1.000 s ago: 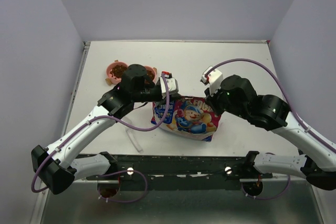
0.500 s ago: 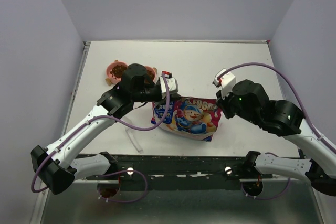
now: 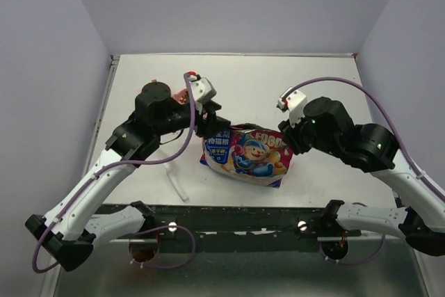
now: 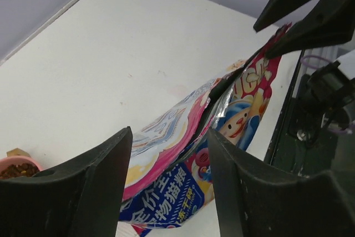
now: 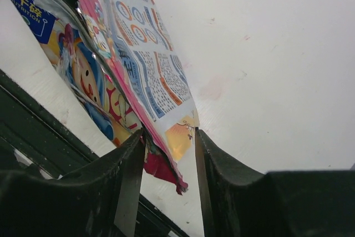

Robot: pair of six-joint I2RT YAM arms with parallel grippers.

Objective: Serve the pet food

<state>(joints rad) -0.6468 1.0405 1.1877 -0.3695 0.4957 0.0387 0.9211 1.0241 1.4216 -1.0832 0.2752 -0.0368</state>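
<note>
On the white table (image 3: pixel 313 81), a glossy pink cartoon-printed bag (image 3: pixel 247 154) is seen near the middle of the near edge, with one top corner sitting loosely between the opening jaws of the right gripper (image 5: pixel 169 131). The bag's opened top edge is straddled by the left gripper (image 4: pixel 169 131), whose fingers are spread wide and not closed on it. The pet food (image 4: pixel 11 171), tiny dark brown pellets heaped loosely, is found in a pink bowl (image 4: pixel 25 162) toward the far left corner.
</note>
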